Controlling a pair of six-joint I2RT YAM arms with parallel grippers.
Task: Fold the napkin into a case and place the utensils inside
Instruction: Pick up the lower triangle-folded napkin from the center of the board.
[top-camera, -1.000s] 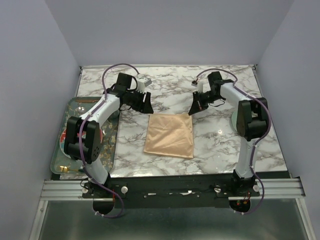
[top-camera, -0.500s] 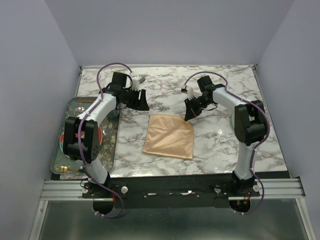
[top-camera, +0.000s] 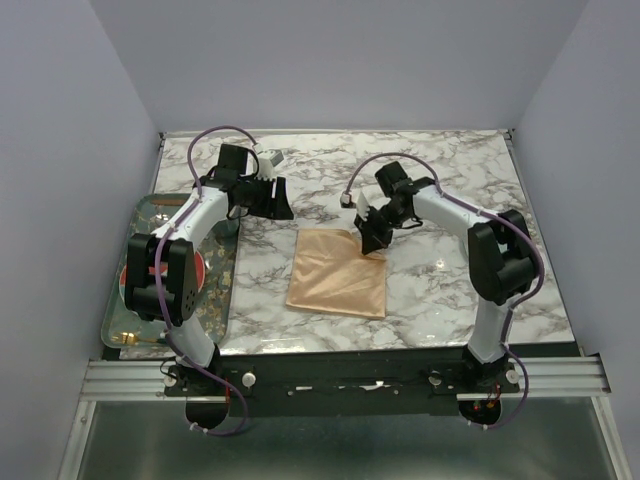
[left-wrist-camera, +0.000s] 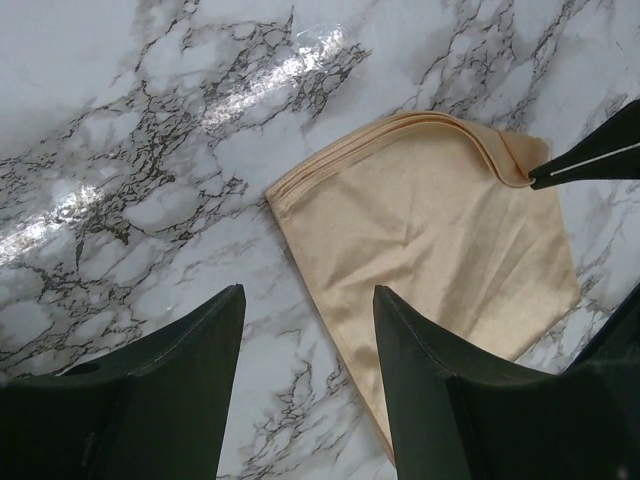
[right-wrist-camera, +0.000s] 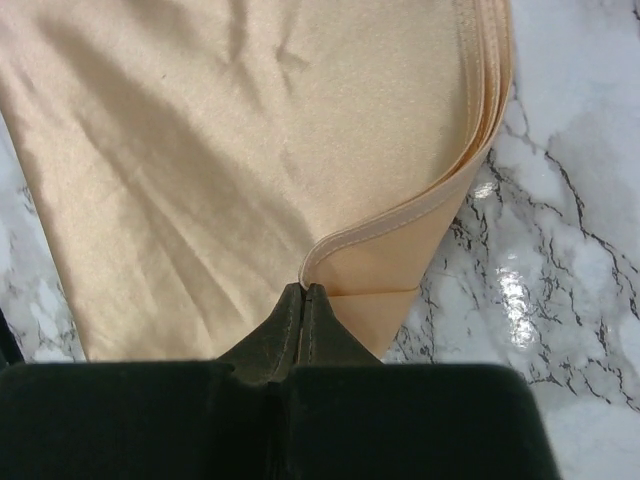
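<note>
Peach-orange napkin (top-camera: 338, 272) folded into a layered rectangle, flat on the marble desk (top-camera: 440, 290), just below centre of the overhead frame. Stacked hemmed edges along one side, at the upper right of the left wrist view and down the right edge of the right wrist view.

Right gripper (top-camera: 372, 240) down at the upper right corner of the cloth in the overhead frame, fingers pressed fully together, pinching the top layer. Same gripper (right-wrist-camera: 303, 292) at bottom centre of its own wrist view, with the topmost hem curled up off the lower layers and running into the closed tips. Layers beneath flat on the marble.

Left gripper (top-camera: 278, 200) up and to the left of the napkin in the overhead frame, near it but clear of the cloth, fingers spread fairly wide, holding nothing. Bare marble between its two dark fingers at the bottom of the left wrist view.

Grey patterned tray (top-camera: 150, 207) at the left edge of the overhead frame, partly hidden under the left arm.
</note>
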